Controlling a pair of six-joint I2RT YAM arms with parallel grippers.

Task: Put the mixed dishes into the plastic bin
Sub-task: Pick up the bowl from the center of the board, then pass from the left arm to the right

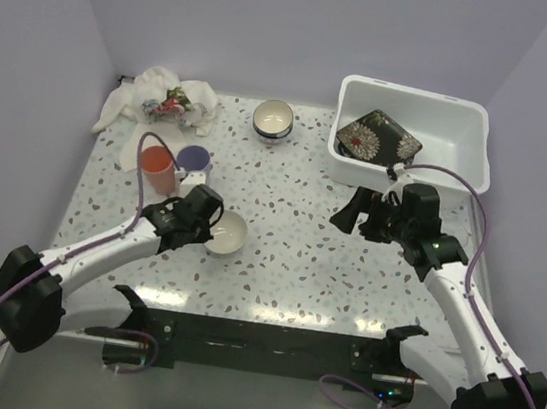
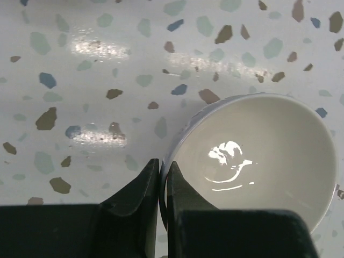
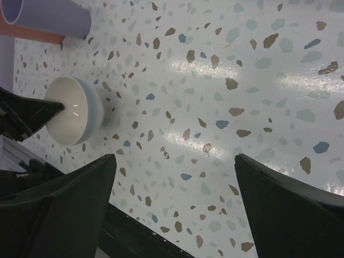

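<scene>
A small cream bowl is held just above the speckled table left of centre. My left gripper is shut on its near-left rim, one finger inside and one outside. The right wrist view shows the same bowl with the left gripper's fingers at its edge. My right gripper hangs open over bare table, below the white plastic bin, with nothing between its fingers. A dark floral square plate lies tilted in the bin. A blue-banded bowl stands at the back centre.
An orange cup and a purple cup stand together just behind my left gripper. A white printed cloth is bunched at the back left corner. Lilac walls close in the table on three sides.
</scene>
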